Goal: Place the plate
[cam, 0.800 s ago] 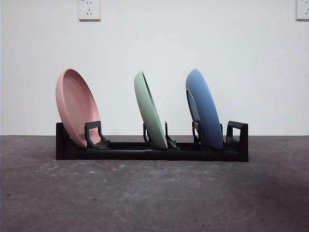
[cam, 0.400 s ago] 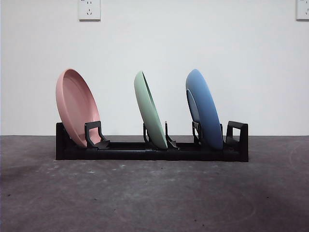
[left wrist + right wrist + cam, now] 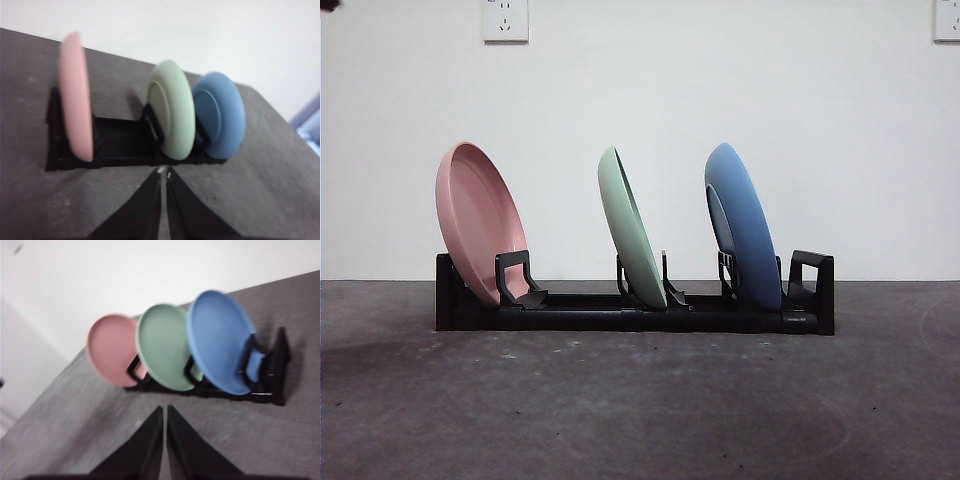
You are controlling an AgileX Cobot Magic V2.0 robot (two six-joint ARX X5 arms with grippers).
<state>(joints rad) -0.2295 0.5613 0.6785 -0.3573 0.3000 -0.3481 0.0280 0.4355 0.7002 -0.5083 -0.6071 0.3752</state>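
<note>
Pink plate (image 3: 478, 222), green plate (image 3: 631, 229), blue plate (image 3: 744, 225) leaning in rack (image 3: 620, 315), left pincer (image 3: 163, 172) and right pincer (image 3: 164, 410) closed, empty

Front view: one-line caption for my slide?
Pink plate, green plate and blue plate stand tilted in a black rack.

The pink plate (image 3: 475, 220), green plate (image 3: 630, 228) and blue plate (image 3: 742, 225) look like smooth plastic with a soft satin finish, showing only faint sheen along their rims. The rack (image 3: 620, 312) holding them is black plastic, slightly glossy on its uprights. The table (image 3: 640, 410) has a dark grey, matt, rough-looking surface flecked with pale specks. Behind, the wall (image 3: 720, 90) is plain matt white.
</note>
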